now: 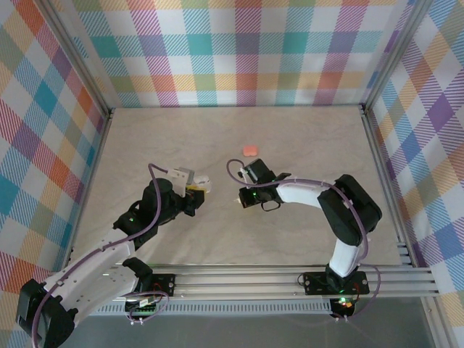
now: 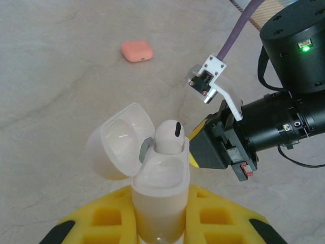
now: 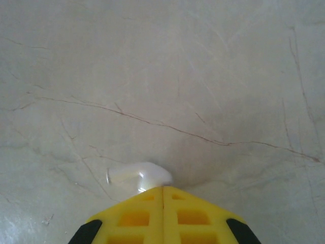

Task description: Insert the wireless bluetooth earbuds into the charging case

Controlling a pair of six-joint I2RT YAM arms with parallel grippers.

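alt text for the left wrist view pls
A white charging case, lid flipped open, is gripped upright between the yellow fingers of the left hand, with one white earbud sitting in it. Beyond it a closed salmon-pink case lies on the pale table, and the right arm reaches in from the right.

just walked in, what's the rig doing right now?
The left hand is shut on the white charging case. The lid is open and one white earbud stands in it, though it doesn't look fully seated. The right hand is shut, with a second white earbud lying on the table just at its tips. A salmon-pink case lies closed farther back, with neither hand on it.
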